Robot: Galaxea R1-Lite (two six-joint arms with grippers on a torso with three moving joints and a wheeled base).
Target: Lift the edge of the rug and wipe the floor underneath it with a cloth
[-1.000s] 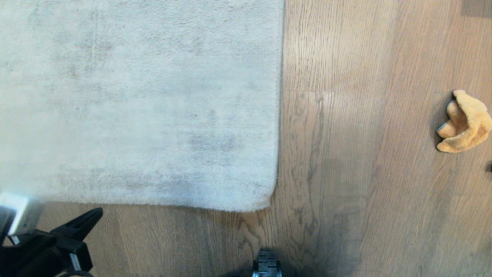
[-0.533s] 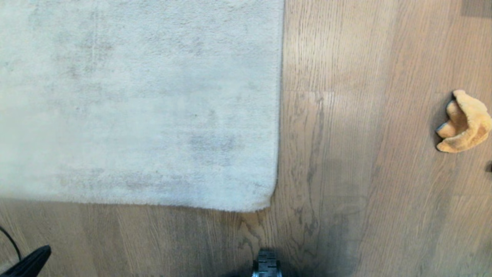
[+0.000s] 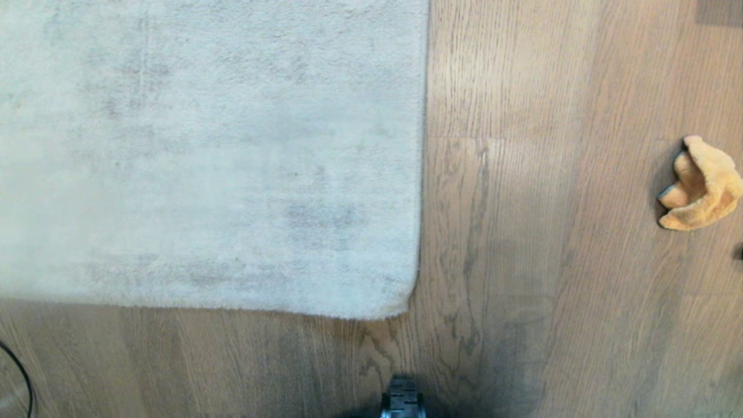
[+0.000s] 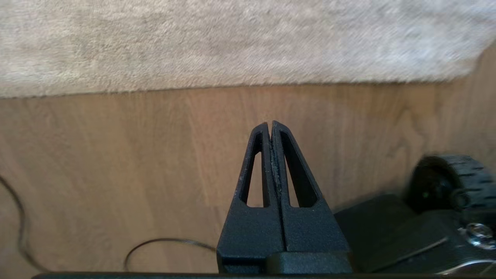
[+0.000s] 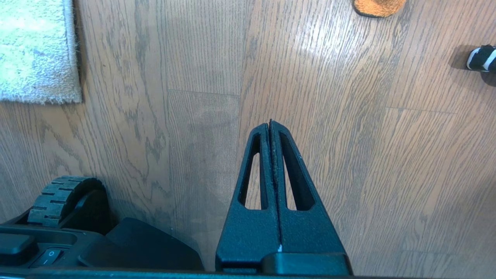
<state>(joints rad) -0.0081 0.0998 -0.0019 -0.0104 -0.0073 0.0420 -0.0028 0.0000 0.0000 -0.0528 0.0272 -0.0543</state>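
Floor [image 3: 522,232] bare wood planks; rug edge [image 3: 421,174] lies flat, cloth [image 3: 702,186] crumpled well to the right. L gripper [image 4: 271,124] & R gripper [image 5: 270,123] both closed, holding nothing, above floor.

A thin black cable [image 4: 162,242] looping on the planks; a small black-and-white striped object [image 5: 481,58] apart from it.
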